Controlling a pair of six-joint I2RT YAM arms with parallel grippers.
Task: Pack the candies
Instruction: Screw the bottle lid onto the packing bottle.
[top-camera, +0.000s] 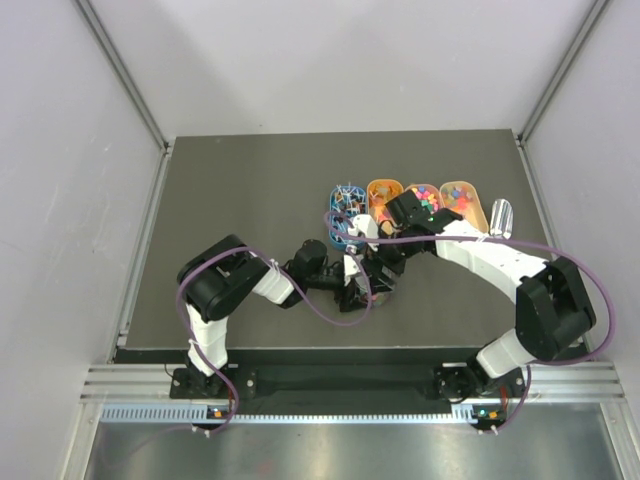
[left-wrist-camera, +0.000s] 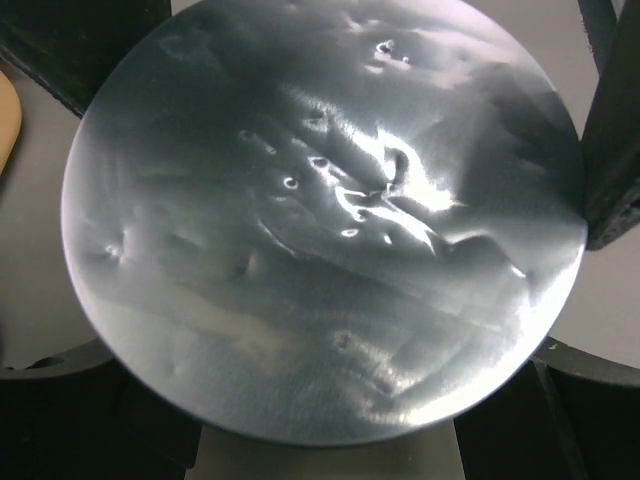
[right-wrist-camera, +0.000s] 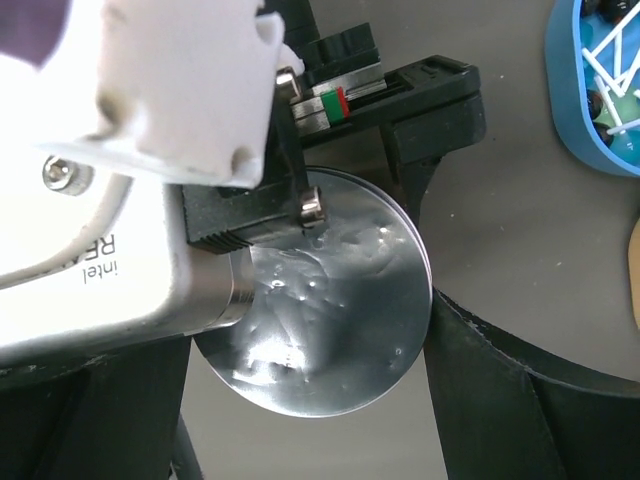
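Top external: left gripper (top-camera: 357, 292), right gripper (top-camera: 382, 274) straddling lid (right-wrist-camera: 330, 300), can't tell if clamping; candies (top-camera: 424, 194) lying beyond lid, right gripper nearer.

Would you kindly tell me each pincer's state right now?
Left pincer: over the silver disc; grip cannot be told.
Right pincer: straddles that disc; grip cannot be told.

On the dark grey table mat (top-camera: 240, 200), four oval plastic trays stand side by side in a row right of centre. The blue tray (top-camera: 332, 218) is leftmost, then an orange tray (top-camera: 372, 192), then a third oval tray (top-camera: 409, 190) holding the small mixed-coloured candies (top-camera: 424, 193), then another orange tray (top-camera: 482, 214). A shiny metal scoop (top-camera: 500, 217) lies just right of the row. Before the trays lies a round shiny metal disc (right-wrist-camera: 340, 330), with the left gripper (top-camera: 352, 292) and right gripper (top-camera: 385, 265) meeting over it.
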